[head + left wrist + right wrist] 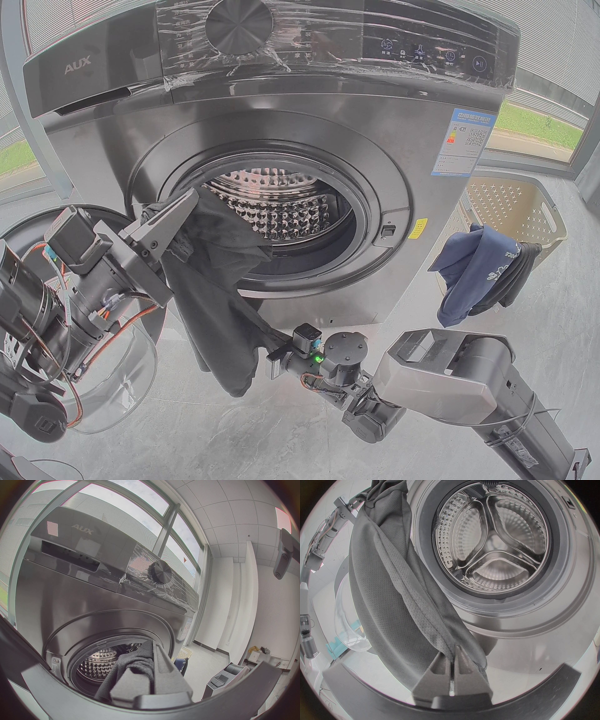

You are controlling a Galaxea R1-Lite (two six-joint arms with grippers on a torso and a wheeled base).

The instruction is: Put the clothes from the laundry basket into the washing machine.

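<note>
Folds half bury my right gripper (453, 662) tips, pressed on the dark garment (215, 294), which runs slantwise up to my left gripper (181, 206), likewise pinching it.

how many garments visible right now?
3. A grey garment hangs before the drum, pinched by the left gripper and right gripper. A blue garment and a black garment drape over the laundry basket rim. More may lie hidden inside.

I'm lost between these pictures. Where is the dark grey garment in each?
Head view: dark grey garment hangs at the left edge of the drum.
Left wrist view: garment bunched close up, before the drum.
Right wrist view: garment stretched alongside the drum.
Shared landmark: the drum.
</note>
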